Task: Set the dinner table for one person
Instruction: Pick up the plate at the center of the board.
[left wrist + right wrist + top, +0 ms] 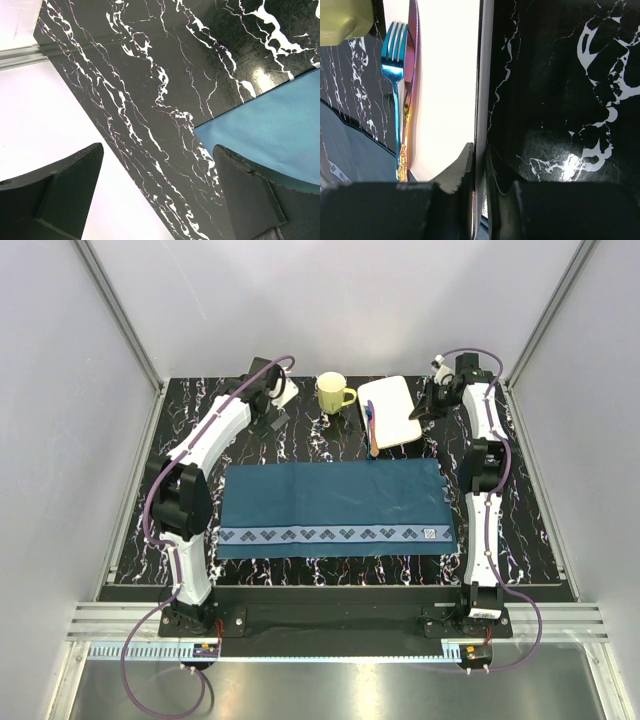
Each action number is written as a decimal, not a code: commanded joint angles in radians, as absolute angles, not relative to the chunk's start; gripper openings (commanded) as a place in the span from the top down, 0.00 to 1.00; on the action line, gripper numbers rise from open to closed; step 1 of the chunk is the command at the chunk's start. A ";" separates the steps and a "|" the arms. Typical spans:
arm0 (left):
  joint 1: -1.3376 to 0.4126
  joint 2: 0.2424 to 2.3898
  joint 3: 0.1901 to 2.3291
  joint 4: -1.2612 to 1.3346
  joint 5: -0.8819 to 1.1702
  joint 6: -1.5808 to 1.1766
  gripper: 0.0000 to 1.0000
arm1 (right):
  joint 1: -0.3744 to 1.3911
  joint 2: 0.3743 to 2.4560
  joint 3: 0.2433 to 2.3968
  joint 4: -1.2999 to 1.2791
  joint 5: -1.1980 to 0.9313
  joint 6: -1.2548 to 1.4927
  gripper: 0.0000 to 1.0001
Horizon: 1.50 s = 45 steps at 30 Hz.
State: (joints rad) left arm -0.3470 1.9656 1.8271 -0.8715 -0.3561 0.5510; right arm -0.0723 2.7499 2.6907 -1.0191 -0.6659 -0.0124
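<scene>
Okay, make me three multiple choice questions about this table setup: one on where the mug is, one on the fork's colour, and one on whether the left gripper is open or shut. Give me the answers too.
1. Where does the yellow mug stand?
A. on the dinner table, left of the white plate in the top view
B. on the white plate
C. on the blue placemat

2. What colour is the fork?
A. green
B. white
C. blue

3. What state is the left gripper in?
A. shut on the yellow mug
B. open, holding nothing
C. shut on the fork

Answers:
1. A: the top view shows it on bare marble beside the plate.
2. C: the right wrist view shows shiny blue tines.
3. B: the left wrist view shows the jaws wide apart, with only the table between them.
</scene>
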 commanded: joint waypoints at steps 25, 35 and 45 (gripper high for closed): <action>-0.370 1.921 1.845 -0.857 -0.390 0.558 0.01 | -0.086 2.686 2.675 -0.979 -0.925 0.044 1.00; -0.387 1.924 1.839 -0.857 -0.413 0.574 0.01 | -0.098 2.714 2.678 -0.957 -0.997 0.081 1.00; -0.391 1.925 1.816 -0.856 -0.433 0.592 0.01 | -0.110 2.746 2.674 -0.927 -1.074 0.132 1.00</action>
